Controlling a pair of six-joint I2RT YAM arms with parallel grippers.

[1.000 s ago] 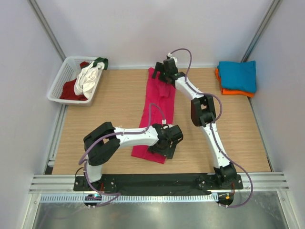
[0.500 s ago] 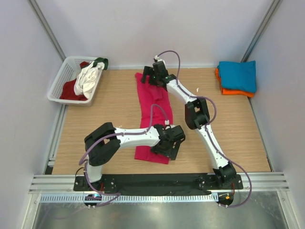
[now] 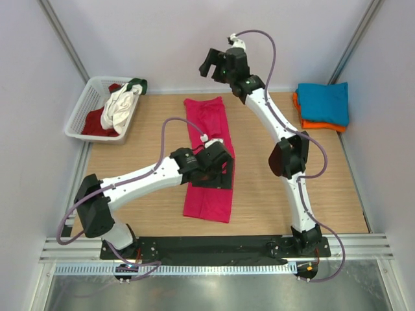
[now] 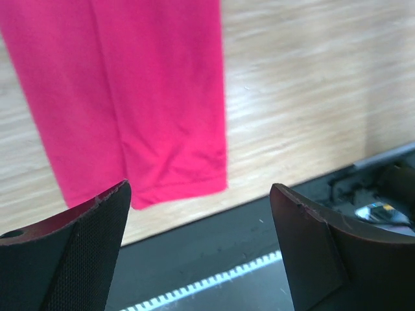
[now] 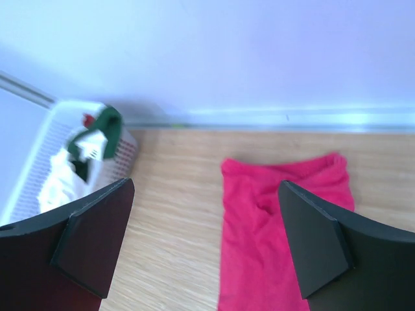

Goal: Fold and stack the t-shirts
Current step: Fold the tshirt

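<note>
Both grippers spread wide and empty; magenta-pink t-shirt lying as a long strip mid-table

Left gripper [image 4: 200,189]: jaws well apart, nothing between them, held above the near half of the magenta-pink t-shirt [image 3: 206,123], clear of the cloth. Right gripper [image 5: 206,183]: jaws wide, nothing held, raised over the far edge of the table [image 3: 142,149], past the shirt's far end. Magenta-pink t-shirt: narrow strip running far to near down the middle, far end slightly rumpled, near hem close to the black base rail. Far right corner: teal-blue t-shirt [image 3: 324,100], folded, on top of orange t-shirt [image 3: 314,124]. Far left corner: white basket [image 3: 81,113] with white t-shirt [image 3: 120,107], dark red t-shirt [image 3: 97,123] and green t-shirt [image 3: 137,84], all crumpled
</note>
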